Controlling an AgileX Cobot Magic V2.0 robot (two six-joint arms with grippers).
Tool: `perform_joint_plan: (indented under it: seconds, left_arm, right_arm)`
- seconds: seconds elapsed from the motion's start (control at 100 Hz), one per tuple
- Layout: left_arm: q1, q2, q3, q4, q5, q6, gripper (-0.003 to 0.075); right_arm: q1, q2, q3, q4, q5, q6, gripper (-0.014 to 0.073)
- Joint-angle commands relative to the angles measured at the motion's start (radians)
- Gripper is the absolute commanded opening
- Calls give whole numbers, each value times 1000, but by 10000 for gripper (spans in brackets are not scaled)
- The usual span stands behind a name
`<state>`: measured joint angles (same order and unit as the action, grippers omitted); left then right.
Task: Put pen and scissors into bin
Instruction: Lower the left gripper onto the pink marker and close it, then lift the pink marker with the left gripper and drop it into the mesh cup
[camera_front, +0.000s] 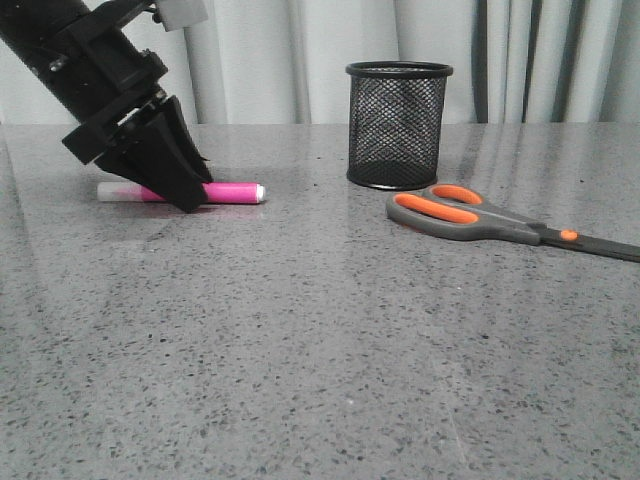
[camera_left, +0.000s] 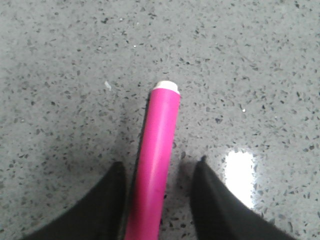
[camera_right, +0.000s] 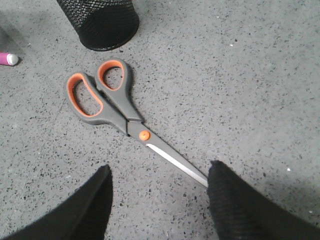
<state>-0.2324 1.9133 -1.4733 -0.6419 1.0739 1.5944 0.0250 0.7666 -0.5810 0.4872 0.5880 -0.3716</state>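
Note:
The magenta pen (camera_front: 232, 192) lies flat on the grey stone table at the left. My left gripper (camera_front: 188, 198) is lowered over its middle, open, one finger on each side of the pen (camera_left: 159, 150) with gaps showing. The scissors (camera_front: 480, 216) lie flat to the right of the black mesh bin (camera_front: 398, 124), loops toward the bin. My right gripper (camera_right: 159, 172) hangs open above the scissors (camera_right: 112, 106), its fingers astride the blade end. The bin (camera_right: 100, 22) stands beyond the loops. The right gripper is outside the front view.
Grey curtains hang behind the speckled table (camera_front: 300, 350). A bright light reflection (camera_left: 240, 172) lies beside the left gripper's fingers. The pen's white end (camera_right: 10, 59) shows at the edge of the right wrist view.

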Motion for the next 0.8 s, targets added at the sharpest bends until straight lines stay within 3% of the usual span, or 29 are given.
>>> perform_joint_plan:
  seconds: [0.0, 0.07, 0.28, 0.5, 0.66, 0.79]
  left_arm:
    - [-7, -41, -31, 6, -9, -8, 92]
    - [-7, -41, -31, 7, -9, -37, -22]
    - [-7, -52, -80, -5, 29, -158, -19]
    - [-7, -134, -206, -223, 112, -190, -20]
    - [-26, -174, -220, -553, -8, -191, -20]
    - [-119, -161, -220, -670, -190, -182, -20]
  right_arm:
    - [-6, 1, -37, 10, -44, -13, 380]
    - [-6, 1, -37, 10, -44, -13, 379]
    - [-6, 1, -37, 10, -44, -13, 380]
    - [-6, 1, -37, 10, -44, -13, 380]
    - [-6, 1, -37, 10, -44, -13, 379]
    - [-6, 1, -37, 10, -44, -13, 380]
